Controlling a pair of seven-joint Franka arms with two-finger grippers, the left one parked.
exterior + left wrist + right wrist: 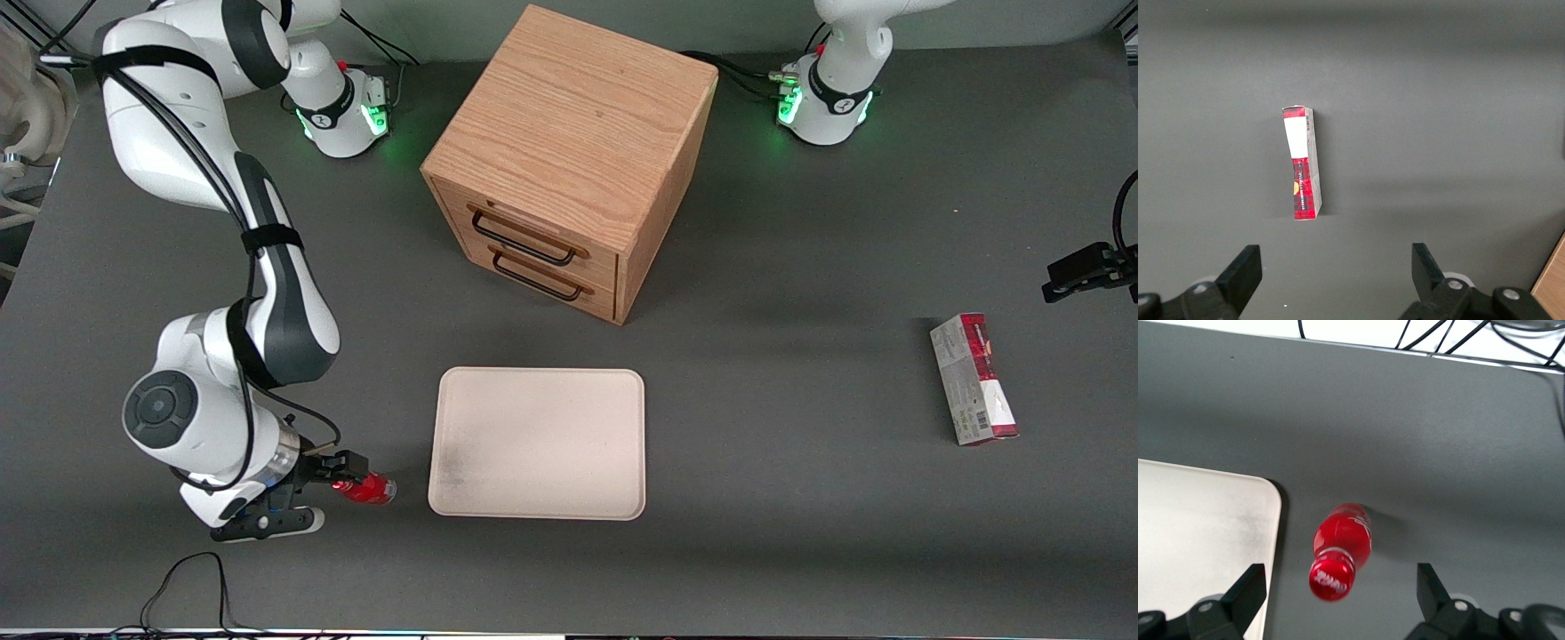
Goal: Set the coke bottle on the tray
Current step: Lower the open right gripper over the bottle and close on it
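Coke bottle point(1340, 551) is standing on the counter point(800, 533), just beside the tray point(537, 442) toward the working arm's end. Pincer point(1338, 593) is hovering above the bottle with fingers point(1245, 593) spread apart, gripping nothing.

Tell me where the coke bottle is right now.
The coke bottle stands on the table beside the tray, toward the working arm's end, with the open gripper above it.
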